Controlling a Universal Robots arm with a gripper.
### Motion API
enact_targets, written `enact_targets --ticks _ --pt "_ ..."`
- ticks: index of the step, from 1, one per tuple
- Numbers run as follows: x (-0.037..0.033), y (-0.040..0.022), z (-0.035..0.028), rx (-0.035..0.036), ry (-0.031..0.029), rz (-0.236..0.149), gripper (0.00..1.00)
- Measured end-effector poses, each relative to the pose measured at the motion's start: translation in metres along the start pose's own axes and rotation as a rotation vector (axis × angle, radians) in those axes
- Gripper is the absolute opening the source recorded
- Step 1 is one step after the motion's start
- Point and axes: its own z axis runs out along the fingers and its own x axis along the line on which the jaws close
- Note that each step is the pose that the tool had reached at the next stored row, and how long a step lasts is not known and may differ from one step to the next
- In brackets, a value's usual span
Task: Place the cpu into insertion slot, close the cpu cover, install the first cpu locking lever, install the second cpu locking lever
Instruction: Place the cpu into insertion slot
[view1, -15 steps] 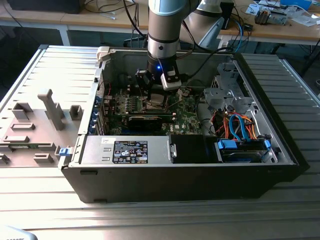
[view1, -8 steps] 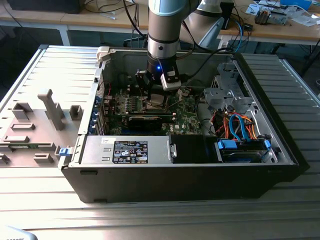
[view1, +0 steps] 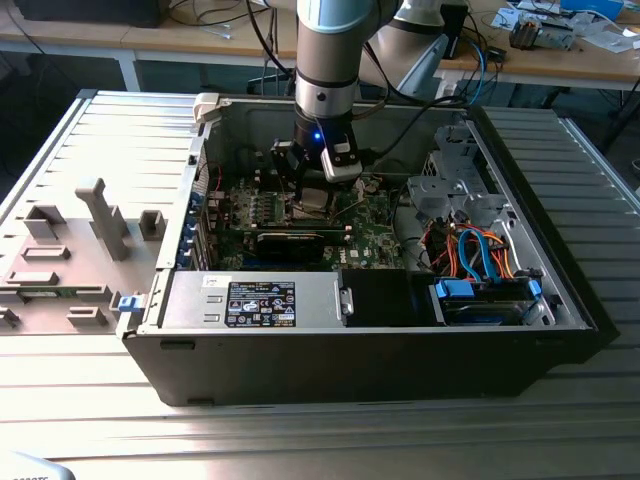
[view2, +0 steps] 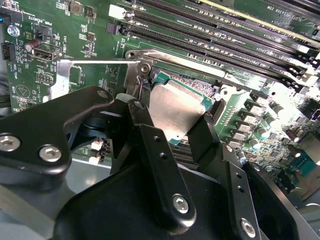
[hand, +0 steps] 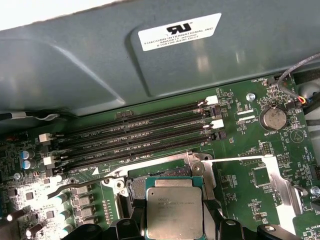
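Note:
My gripper (view1: 312, 195) reaches down into the open computer case over the green board. In both wrist views its black fingers (view2: 150, 140) flank the cpu (view2: 172, 107), a dull silvery square plate with a green edge. The gripper (view2: 175, 120) is shut on that plate. The cpu (hand: 174, 212) hangs slightly tilted just above the insertion slot (hand: 165, 172), whose dark recess and silvery rim (view2: 175, 62) show around it. The cpu cover (hand: 282, 187), a silvery frame, is swung open to one side of the slot. A thin wire lever (hand: 82, 184) lies on the other side.
Several long black memory slots (hand: 140, 135) run close beside the socket, with the grey case wall (hand: 150, 65) behind them. A coin battery (hand: 274, 118) sits near the cover. In the exterior view a power supply (view1: 260, 300) and a drive cage with blue cables (view1: 480, 270) line the case front.

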Motion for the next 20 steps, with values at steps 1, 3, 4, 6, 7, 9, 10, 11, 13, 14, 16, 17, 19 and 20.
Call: enact_targets --ticks 1,3,4,6,7,9,10,11,13,14,16,17,19,20 --pt "0.0000 0.0000 0.0001 0.0000 -0.0001 0.001 0.54" --pt "0.0000 0.0000 0.0003 0.0000 -0.0001 0.002 0.54" --pt "0.0000 0.0000 0.0005 -0.0001 -0.0001 0.002 0.54" --pt "0.0000 0.0000 0.0007 -0.0001 -0.0001 0.003 0.54" --pt "0.0000 0.0000 0.0008 -0.0001 -0.0002 0.004 0.54" --pt "0.0000 0.0000 0.0011 -0.0001 -0.0002 0.005 0.54" --pt "0.0000 0.0000 0.0013 -0.0002 -0.0002 0.006 0.54" --pt "0.0000 -0.0001 0.0015 -0.0001 -0.0002 0.007 0.54" --pt "0.0000 -0.0001 0.0019 -0.0002 -0.0003 0.008 0.54" --pt "0.0000 -0.0001 0.0020 -0.0002 -0.0003 0.009 0.54" --pt "0.0000 -0.0001 0.0022 -0.0002 -0.0003 0.010 0.54" --pt "-0.0001 -0.0001 0.0024 -0.0002 -0.0004 0.010 0.54" --pt "-0.0001 -0.0001 0.0026 -0.0003 -0.0004 0.011 0.54" --pt "-0.0001 -0.0001 0.0027 -0.0002 -0.0004 0.012 0.54"
